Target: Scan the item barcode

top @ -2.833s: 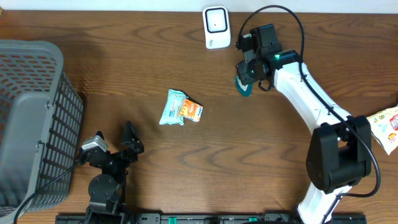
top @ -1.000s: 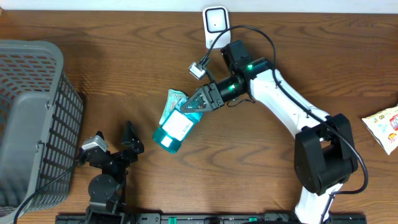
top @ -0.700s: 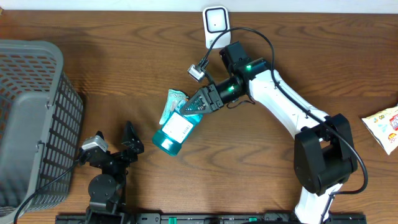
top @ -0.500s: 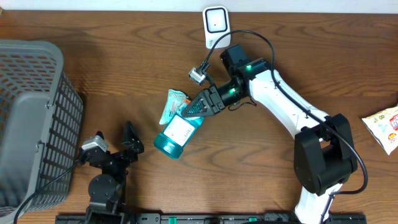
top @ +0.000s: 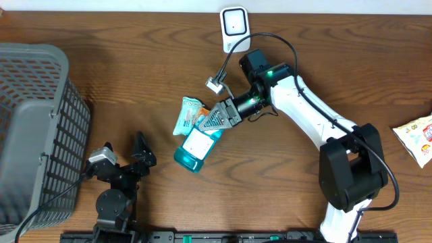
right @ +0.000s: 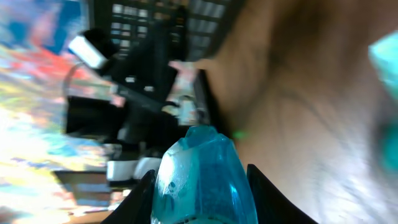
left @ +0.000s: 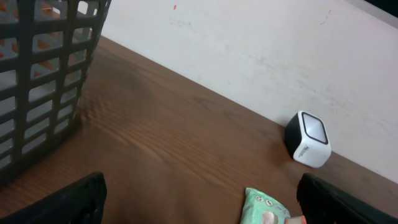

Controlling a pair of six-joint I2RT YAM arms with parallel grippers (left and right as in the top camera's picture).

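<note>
A teal-blue liquid bottle with a white label (top: 196, 144) hangs tilted over the table's middle, base toward the front left. My right gripper (top: 216, 120) is shut on its upper part. In the right wrist view the bottle (right: 200, 174) fills the space between the black fingers (right: 142, 198). The white barcode scanner (top: 235, 30) stands at the back edge, well apart from the bottle, and also shows in the left wrist view (left: 309, 139). My left gripper (top: 123, 151) rests at the front left, open, with nothing in it (left: 205, 208).
A mint-green snack packet (top: 187, 113) and an orange one lie just left of the bottle and show in the left wrist view (left: 266, 209). A grey mesh basket (top: 30, 128) fills the left side. Another snack bag (top: 418, 139) lies at the right edge.
My right arm has swung the bottle from just right of the scanner to the table's middle, and in the last second it drifted slightly toward the front. The left arm is still.
</note>
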